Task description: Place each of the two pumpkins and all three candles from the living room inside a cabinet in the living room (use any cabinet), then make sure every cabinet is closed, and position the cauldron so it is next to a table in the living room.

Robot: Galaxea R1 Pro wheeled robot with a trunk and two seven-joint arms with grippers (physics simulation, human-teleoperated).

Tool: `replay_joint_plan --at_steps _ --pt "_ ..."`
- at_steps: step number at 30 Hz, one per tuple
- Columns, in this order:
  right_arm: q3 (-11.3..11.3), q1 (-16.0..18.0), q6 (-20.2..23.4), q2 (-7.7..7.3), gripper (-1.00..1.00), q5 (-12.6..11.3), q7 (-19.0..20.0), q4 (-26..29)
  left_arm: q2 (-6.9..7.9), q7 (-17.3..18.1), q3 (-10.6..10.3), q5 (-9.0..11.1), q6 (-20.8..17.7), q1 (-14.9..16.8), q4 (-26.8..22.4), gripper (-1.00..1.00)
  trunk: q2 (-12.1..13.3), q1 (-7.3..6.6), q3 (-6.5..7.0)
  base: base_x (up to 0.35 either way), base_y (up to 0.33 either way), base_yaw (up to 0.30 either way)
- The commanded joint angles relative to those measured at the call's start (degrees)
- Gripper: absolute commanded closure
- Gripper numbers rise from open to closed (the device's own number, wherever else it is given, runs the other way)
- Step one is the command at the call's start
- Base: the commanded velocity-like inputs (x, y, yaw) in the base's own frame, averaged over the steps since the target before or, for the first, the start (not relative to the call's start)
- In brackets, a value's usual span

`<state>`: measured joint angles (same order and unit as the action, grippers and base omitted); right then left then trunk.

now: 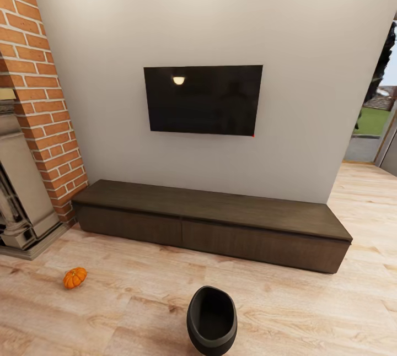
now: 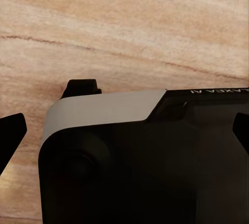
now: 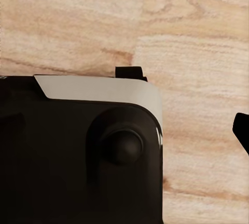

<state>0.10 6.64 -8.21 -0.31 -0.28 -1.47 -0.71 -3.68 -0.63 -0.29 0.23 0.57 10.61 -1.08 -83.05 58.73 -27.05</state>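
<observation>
One orange pumpkin (image 1: 74, 277) lies on the wooden floor, left of centre and in front of the fireplace. The black cauldron (image 1: 212, 320) stands on the floor close to me, its opening facing the head camera. Behind it runs the long dark brown cabinet (image 1: 220, 235) against the wall, with all its fronts shut. In the left wrist view my left gripper (image 2: 124, 133) hangs open over my own base, its fingertips (image 2: 11, 135) spread wide. My right gripper (image 3: 124, 130) also looks open, with one fingertip (image 3: 241, 129) at the frame's edge. The candles and the table are out of view.
A grey stone fireplace (image 1: 19, 201) with a brick chimney (image 1: 41, 97) stands at the left. A black TV (image 1: 203, 100) hangs on the wall above the cabinet. At the right a doorway (image 1: 377, 119) opens to the outside. Wooden floor (image 1: 309, 312) stretches before the cabinet.
</observation>
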Motion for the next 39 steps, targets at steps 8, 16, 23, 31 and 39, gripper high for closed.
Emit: replay_joint_plan --at_steps 8,16,23,31,39 --pt "-0.2 0.0 -0.4 -0.09 -1.00 -0.1 -0.1 -0.1 -0.01 0.0 0.0 -0.3 0.1 0.0 -0.1 -1.00 0.0 0.00 -0.06 0.000 0.000 0.000" --pt "-0.2 0.0 -1.1 -0.28 -1.00 -0.1 -0.1 -0.1 -0.01 0.5 -0.1 -0.4 0.2 0.0 -0.1 -1.00 0.0 0.00 -0.06 0.000 0.000 0.000" --pt "-0.2 0.0 -1.8 -0.30 -1.00 -0.1 -0.1 -0.1 0.00 0.6 -0.2 -0.6 1.6 0.0 -0.1 -1.00 0.0 0.00 -0.06 -0.138 0.000 0.000" --pt "0.0 0.0 -1.8 -0.32 -1.00 0.0 -0.1 -0.1 -0.01 0.6 -0.2 -0.5 2.5 0.0 -0.1 -1.00 0.0 0.00 -0.06 -0.123 0.000 0.000" --pt "-0.8 0.1 1.0 -0.24 -1.00 -0.5 -1.1 2.6 -0.96 0.4 -0.1 -0.1 0.0 0.1 -2.5 -1.00 0.0 0.00 -0.06 -0.002 0.000 0.000"
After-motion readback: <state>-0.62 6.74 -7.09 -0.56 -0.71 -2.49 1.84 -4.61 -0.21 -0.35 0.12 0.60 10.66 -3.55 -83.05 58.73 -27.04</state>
